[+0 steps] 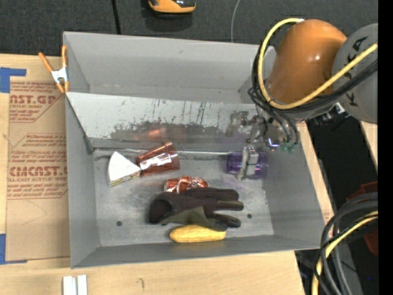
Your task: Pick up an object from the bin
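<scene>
The gripper [250, 166] hung low at the right side of the grey bin [184, 60], close to the back wall; it sat right on a small purple thing [236, 163], which poked out on both sides of the jaws, more to their left; the purple thing lay on the bin floor, and it may have been see-through plastic, but the view was too poor to be sure. I could not tell if the jaws were apart, together, or clamped on the purple thing, for the metal parts above hid them.

All the other things lay to the left of the jaws; a crumpled red and white drinks can was near, a bit to the front; a dark glove [193, 206] lay just in front of that can, touching it; a yellow banana-shaped toy [196, 233] lay against the front edge of the glove; a shiny red-brown cup [158, 158] lay farther left, level with the jaws; a white wedge [121, 168] touched that cup on its far side, well apart from the jaws.
</scene>
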Motion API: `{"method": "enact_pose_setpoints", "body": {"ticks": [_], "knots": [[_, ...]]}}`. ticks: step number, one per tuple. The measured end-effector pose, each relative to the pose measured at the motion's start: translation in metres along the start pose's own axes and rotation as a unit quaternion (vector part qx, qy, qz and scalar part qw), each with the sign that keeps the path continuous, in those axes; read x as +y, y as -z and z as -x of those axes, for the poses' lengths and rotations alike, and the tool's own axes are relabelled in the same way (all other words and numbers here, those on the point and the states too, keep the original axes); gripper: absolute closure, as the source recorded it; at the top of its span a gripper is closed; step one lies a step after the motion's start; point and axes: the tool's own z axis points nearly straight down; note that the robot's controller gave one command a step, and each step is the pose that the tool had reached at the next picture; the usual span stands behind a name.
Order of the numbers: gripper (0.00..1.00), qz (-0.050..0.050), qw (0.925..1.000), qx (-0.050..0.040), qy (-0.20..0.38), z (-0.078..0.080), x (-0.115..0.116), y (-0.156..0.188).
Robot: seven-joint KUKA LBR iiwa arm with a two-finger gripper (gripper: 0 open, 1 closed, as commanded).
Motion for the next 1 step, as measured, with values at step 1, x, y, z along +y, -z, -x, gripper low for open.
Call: {"method": "enact_pose_setpoints", "body": {"ticks": [1], "knots": [[0.0,-0.001,0.9997,-0.0031,0.023,-0.0097,0.0181,-0.0501]]}}
